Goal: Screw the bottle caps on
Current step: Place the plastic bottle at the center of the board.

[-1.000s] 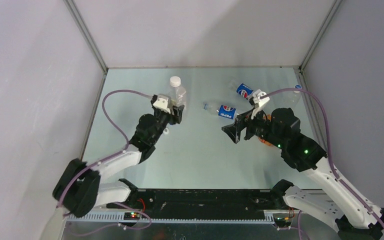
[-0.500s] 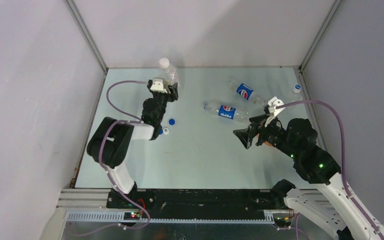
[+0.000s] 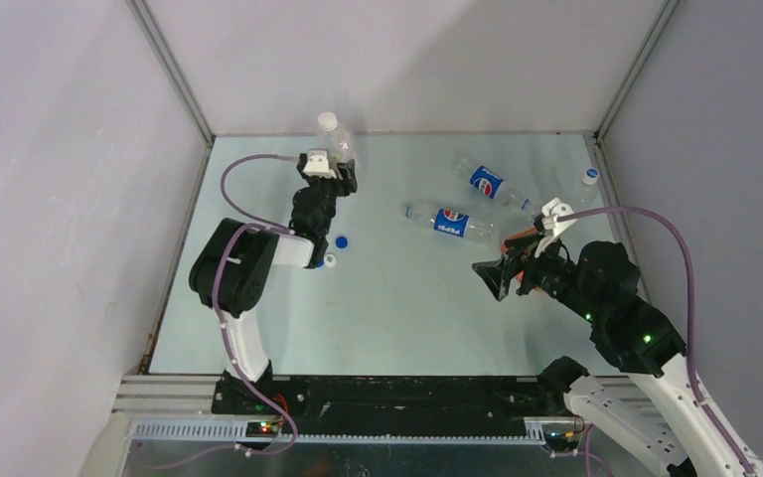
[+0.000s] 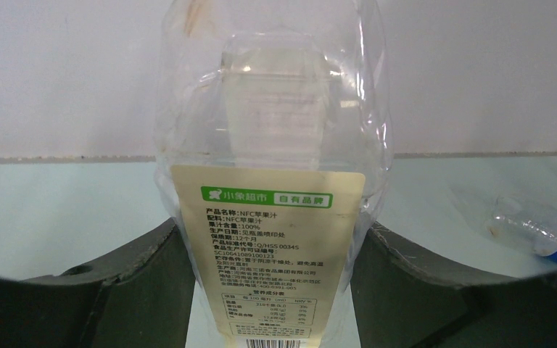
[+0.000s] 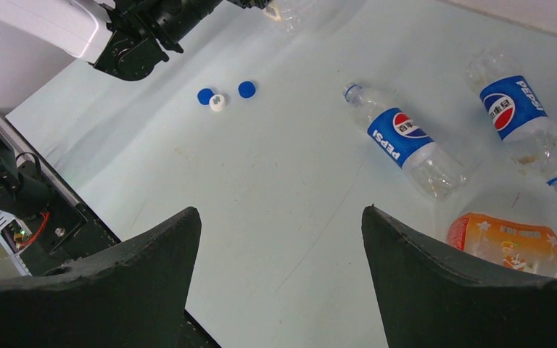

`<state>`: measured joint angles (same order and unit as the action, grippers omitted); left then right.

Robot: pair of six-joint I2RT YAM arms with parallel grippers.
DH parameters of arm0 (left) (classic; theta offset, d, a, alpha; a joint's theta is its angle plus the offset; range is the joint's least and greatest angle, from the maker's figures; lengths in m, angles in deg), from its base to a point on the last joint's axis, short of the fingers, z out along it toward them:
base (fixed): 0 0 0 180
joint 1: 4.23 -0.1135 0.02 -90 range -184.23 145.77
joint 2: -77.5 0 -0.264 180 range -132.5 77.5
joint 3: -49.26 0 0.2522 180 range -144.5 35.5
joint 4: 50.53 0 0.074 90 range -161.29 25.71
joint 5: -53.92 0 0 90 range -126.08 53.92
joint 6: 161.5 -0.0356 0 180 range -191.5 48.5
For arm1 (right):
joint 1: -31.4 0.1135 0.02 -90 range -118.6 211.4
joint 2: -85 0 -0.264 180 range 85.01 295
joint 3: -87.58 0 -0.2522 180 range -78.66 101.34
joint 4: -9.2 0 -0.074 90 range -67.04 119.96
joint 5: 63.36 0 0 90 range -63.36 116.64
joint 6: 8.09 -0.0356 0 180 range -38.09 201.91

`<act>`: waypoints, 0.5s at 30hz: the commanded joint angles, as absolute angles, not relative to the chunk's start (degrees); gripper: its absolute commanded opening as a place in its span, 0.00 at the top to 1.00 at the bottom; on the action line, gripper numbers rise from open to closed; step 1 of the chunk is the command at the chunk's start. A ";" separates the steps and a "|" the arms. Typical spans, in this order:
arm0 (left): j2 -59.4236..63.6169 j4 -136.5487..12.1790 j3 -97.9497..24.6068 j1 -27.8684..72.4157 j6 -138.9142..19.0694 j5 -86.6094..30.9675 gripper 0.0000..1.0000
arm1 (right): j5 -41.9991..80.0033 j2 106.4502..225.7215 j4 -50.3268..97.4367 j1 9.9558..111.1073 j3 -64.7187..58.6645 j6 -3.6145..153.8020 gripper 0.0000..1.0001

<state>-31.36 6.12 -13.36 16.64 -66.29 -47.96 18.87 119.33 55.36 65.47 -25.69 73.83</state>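
My left gripper [image 3: 343, 179] is shut on a clear bottle with a cream label [image 4: 268, 239], held upright near the back left of the table [image 3: 397, 308]. That bottle [image 3: 339, 147] wears a white cap [image 3: 327, 120]. Loose bottle caps lie near the left arm: a blue one [image 3: 342, 240] and a white one [image 3: 330, 260]. The right wrist view shows two blue ones [image 5: 246, 89] [image 5: 204, 96] and the white one [image 5: 218, 102]. My right gripper [image 3: 494, 276] is open and empty above the table, right of centre [image 5: 279, 214].
Two Pepsi bottles lie on their sides, uncapped: one mid-table [image 3: 450, 222] [image 5: 399, 138], one farther back [image 3: 487, 182] [image 5: 511, 109]. An orange-label bottle [image 5: 508, 243] lies by my right gripper. A clear bottle [image 3: 581, 184] stands at the far right edge. Grey walls enclose the table.
My left gripper has carried the clear bottle back and left, uncovering the loose caps. My right gripper has drawn back toward the near right, away from the Pepsi bottles.
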 commanded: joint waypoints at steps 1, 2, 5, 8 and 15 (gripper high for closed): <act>-25.69 5.32 -11.05 17.09 -64.67 -49.91 0.76 | 18.48 118.68 55.86 64.93 -25.82 74.27 0.16; -24.76 4.88 -10.36 17.52 -64.96 -49.63 0.76 | 17.94 119.13 55.93 64.90 -25.83 74.44 0.16; -19.59 2.62 -6.54 19.05 -67.23 -48.01 0.76 | 15.67 120.50 52.55 64.81 -27.37 75.35 0.15; -13.28 -0.60 -3.53 21.48 -67.37 -45.31 0.76 | 12.24 122.82 46.71 64.80 -28.41 75.29 0.14; 1.53 -15.28 1.06 29.13 -65.40 -39.25 0.75 | 4.79 131.39 27.92 65.26 -33.80 78.27 0.08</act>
<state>-6.07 -8.02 0.52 25.66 -65.92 -44.33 10.11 128.27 42.25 65.03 -30.59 75.73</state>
